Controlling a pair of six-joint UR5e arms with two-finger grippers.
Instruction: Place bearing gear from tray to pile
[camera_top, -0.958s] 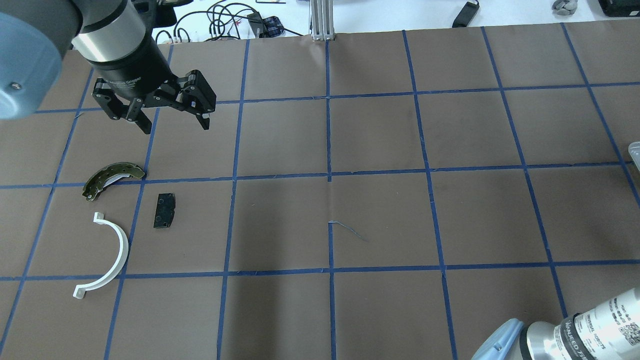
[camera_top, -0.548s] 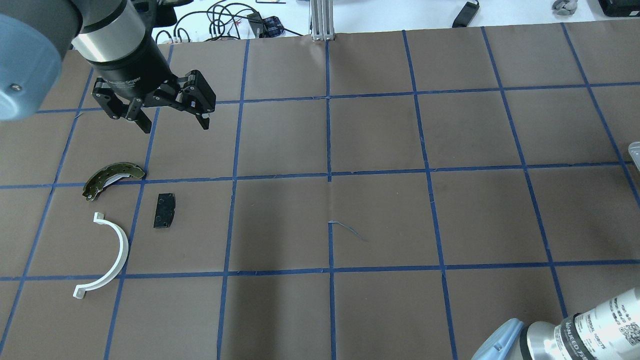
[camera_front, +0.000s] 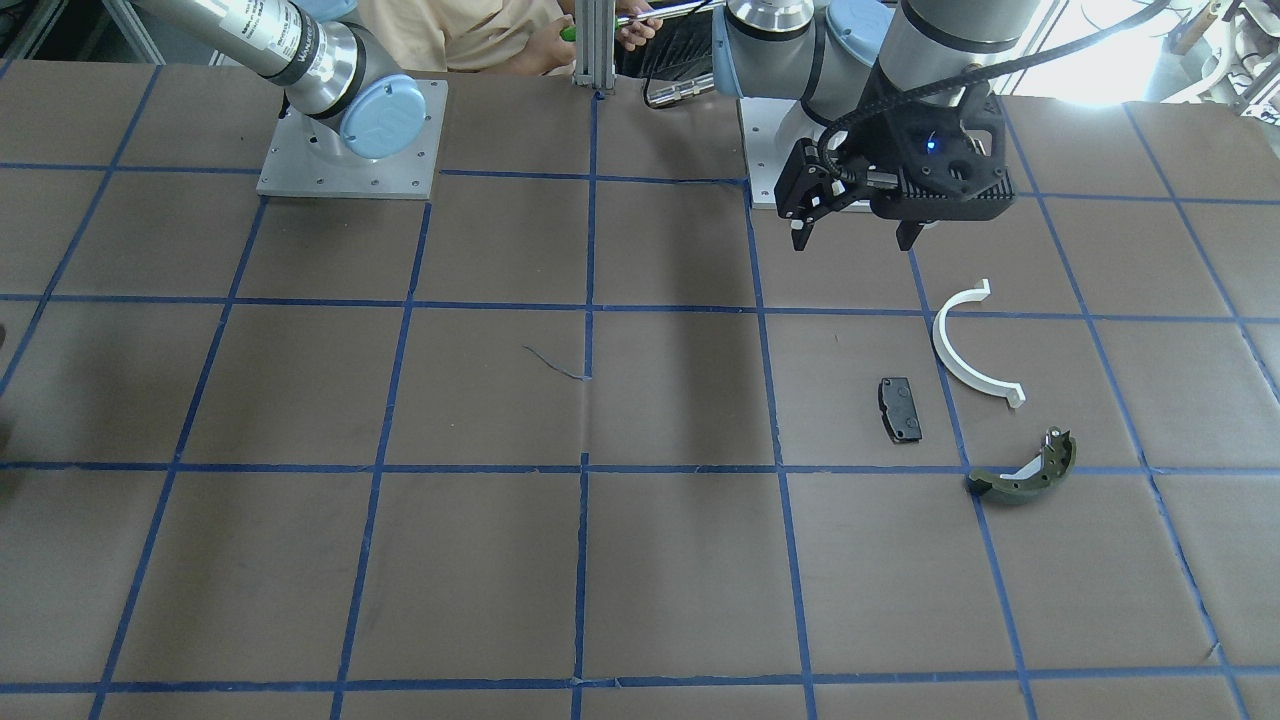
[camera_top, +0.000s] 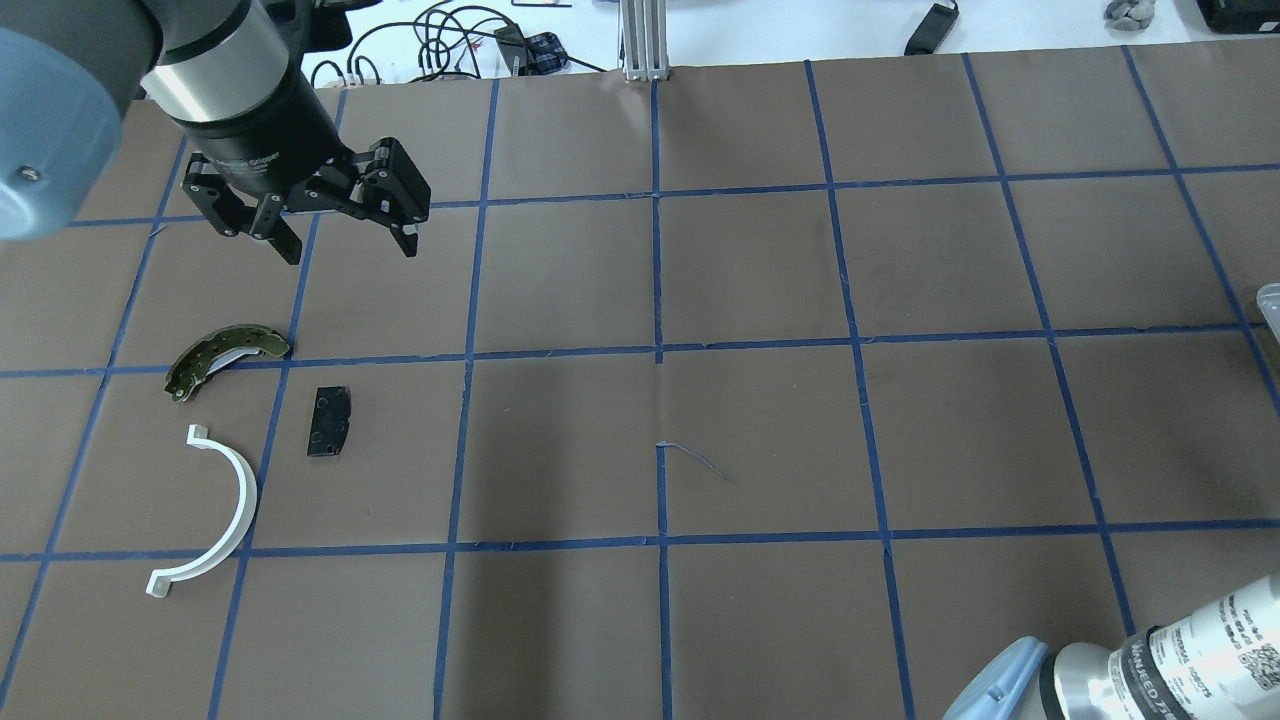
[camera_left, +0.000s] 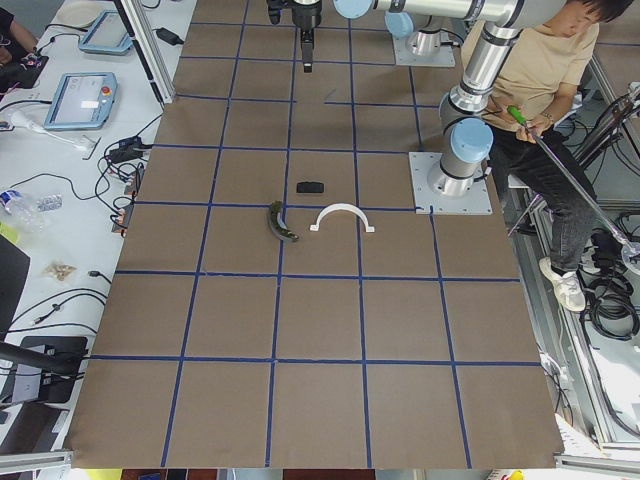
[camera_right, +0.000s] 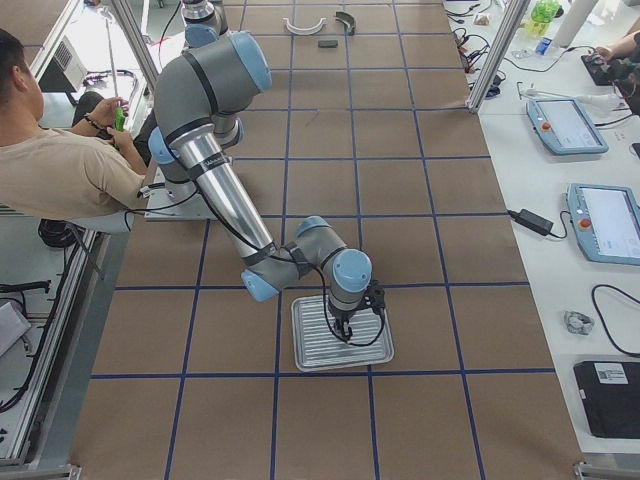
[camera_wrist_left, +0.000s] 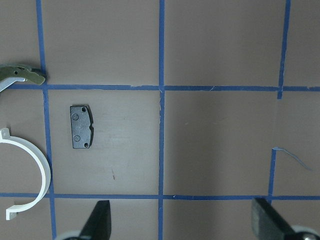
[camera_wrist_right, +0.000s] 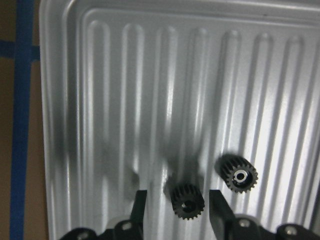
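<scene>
Hardly anything has been shifted in a second: the left gripper (camera_top: 350, 250) is held open and empty near the pile (camera_top: 328, 421). On the tray (camera_wrist_right: 100, 75), a gear (camera_wrist_right: 187, 201) is framed between the parted, empty jaws of the right gripper (camera_wrist_right: 177, 196), a second gear (camera_wrist_right: 238, 173) lying just beside.

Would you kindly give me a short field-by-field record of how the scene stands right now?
left gripper: open, empty, hovering near brake shoe
right gripper: open, fingers straddling gear
gear: on tray, not clamped
second gear: on tray, beside the first
pile: brake shoe, white half-ring, black pad, lying apart
</scene>
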